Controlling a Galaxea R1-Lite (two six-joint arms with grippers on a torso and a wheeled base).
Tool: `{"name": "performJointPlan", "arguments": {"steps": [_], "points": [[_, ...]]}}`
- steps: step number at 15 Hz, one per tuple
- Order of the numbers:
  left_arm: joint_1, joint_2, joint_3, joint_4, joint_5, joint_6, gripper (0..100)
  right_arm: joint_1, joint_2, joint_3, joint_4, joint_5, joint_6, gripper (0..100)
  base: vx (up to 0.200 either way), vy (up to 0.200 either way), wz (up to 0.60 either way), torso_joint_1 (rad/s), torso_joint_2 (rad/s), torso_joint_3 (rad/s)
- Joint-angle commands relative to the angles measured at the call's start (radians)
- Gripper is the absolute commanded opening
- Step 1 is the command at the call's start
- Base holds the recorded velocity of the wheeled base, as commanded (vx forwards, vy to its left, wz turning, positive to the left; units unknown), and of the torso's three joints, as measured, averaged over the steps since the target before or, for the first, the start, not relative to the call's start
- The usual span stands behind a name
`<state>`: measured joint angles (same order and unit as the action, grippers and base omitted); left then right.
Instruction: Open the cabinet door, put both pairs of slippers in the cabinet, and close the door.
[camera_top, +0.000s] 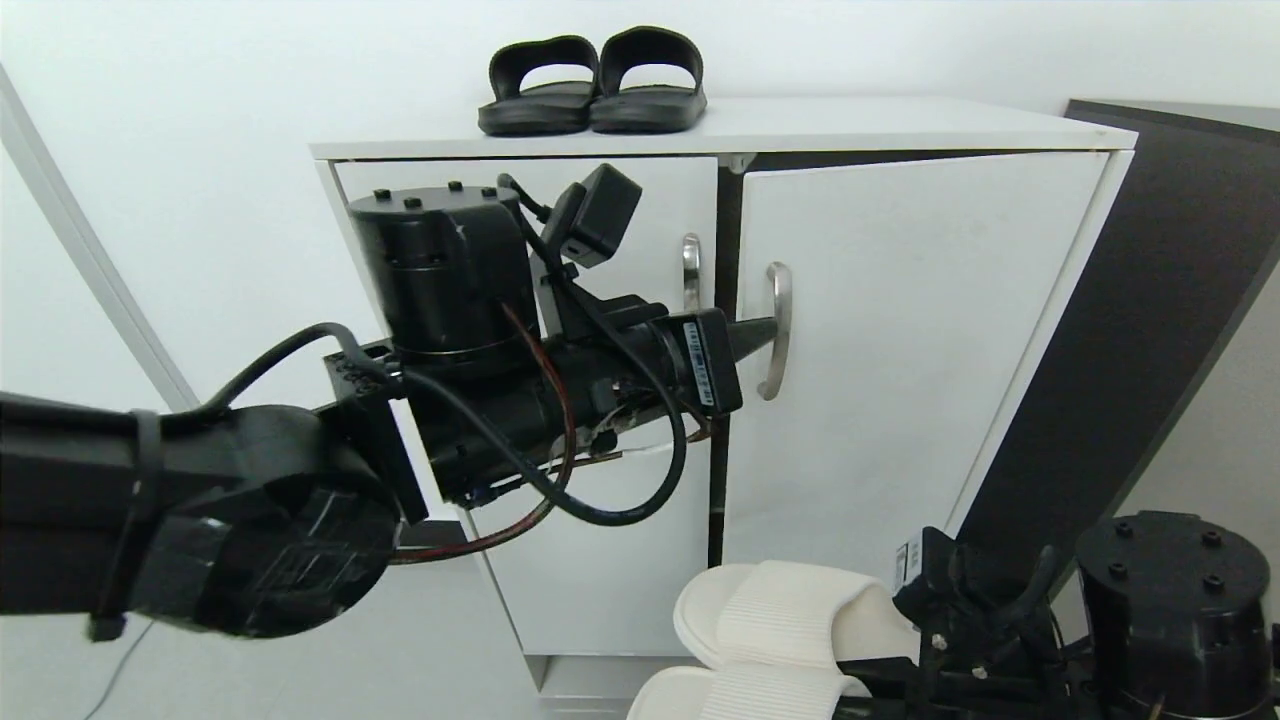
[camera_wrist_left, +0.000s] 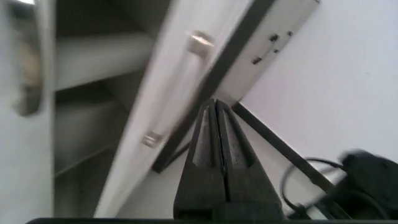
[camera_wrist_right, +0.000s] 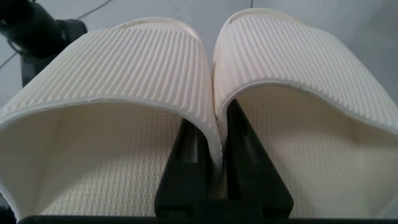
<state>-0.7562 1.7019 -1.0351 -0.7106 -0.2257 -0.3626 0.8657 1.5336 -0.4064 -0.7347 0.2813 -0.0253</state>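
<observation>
A white cabinet (camera_top: 850, 122) stands ahead with a pair of black slippers (camera_top: 595, 85) on its top. Its right door (camera_top: 900, 350) is slightly ajar, leaving a dark gap beside the left door (camera_top: 600, 570). My left gripper (camera_top: 766, 332) is shut with nothing between its fingers, and its tip is at the right door's metal handle (camera_top: 779, 330). In the left wrist view the pressed-together gripper (camera_wrist_left: 216, 109) sits beside that handle (camera_wrist_left: 173, 93), with shelves (camera_wrist_left: 99, 56) showing through the gap. Low at the front, my right gripper (camera_wrist_right: 214, 134) is shut on the inner edges of a pair of white slippers (camera_top: 780, 620) (camera_wrist_right: 124, 93).
The left door carries its own metal handle (camera_top: 690, 270). A dark panel (camera_top: 1150, 330) leans along the cabinet's right side. A white wall runs behind and to the left of the cabinet. My left arm crosses in front of the left door.
</observation>
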Motion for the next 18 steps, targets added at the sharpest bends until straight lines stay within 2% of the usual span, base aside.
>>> {"name": "performJointPlan", "arguments": {"steps": [1, 2, 4, 6, 9, 12, 14, 16, 18], "points": [[-0.038, -0.088, 0.052, 0.003, 0.017, 0.004, 0, 0.001, -0.032, 0.017, 0.0, 0.018, -0.007, 0, 0.0, 0.0, 0.0, 0.0, 0.0, 0.0], [-0.046, -0.105, 0.073, 0.002, 0.043, 0.004, 0, 0.001, -0.036, 0.024, 0.001, 0.019, -0.019, 0, 0.0, 0.0, 0.0, 0.0, 0.0, 0.0], [-0.048, -0.156, 0.124, 0.002, 0.057, 0.005, 0, 0.002, -0.035, 0.035, 0.001, 0.019, -0.042, 0, 0.0, 0.0, 0.0, 0.0, 0.0, 0.0], [-0.04, -0.185, 0.144, 0.002, 0.057, -0.001, 0, 0.009, -0.033, 0.035, 0.001, 0.019, -0.042, 0, 0.0, 0.0, 0.0, 0.0, 0.0, 0.0], [0.009, -0.153, 0.13, 0.002, 0.029, -0.003, 0, 0.01, -0.033, 0.037, 0.001, 0.019, -0.044, 0, 0.0, 0.0, 0.0, 0.0, 0.0, 0.0], [0.046, -0.067, 0.053, 0.0, 0.0, -0.004, 0, 0.016, -0.033, 0.043, 0.001, 0.019, -0.044, 0, 0.0, 0.0, 0.0, 0.0, 0.0, 0.0], [0.067, -0.005, 0.0, 0.0, 0.002, -0.021, 0, 0.021, -0.033, 0.049, 0.001, 0.019, -0.059, 0, 0.0, 0.0, 0.0, 0.0, 0.0, 0.0], [0.075, 0.038, -0.045, 0.0, 0.002, -0.041, 0, 0.021, -0.033, 0.052, 0.001, 0.019, -0.068, 0, 0.0, 0.0, 0.0, 0.0, 0.0, 0.0], [0.075, 0.088, -0.08, -0.015, 0.002, -0.042, 0, 0.03, -0.027, 0.058, 0.001, 0.021, -0.07, 0, 0.0, 0.0, 0.0, 0.0, 0.0, 0.0]]}}
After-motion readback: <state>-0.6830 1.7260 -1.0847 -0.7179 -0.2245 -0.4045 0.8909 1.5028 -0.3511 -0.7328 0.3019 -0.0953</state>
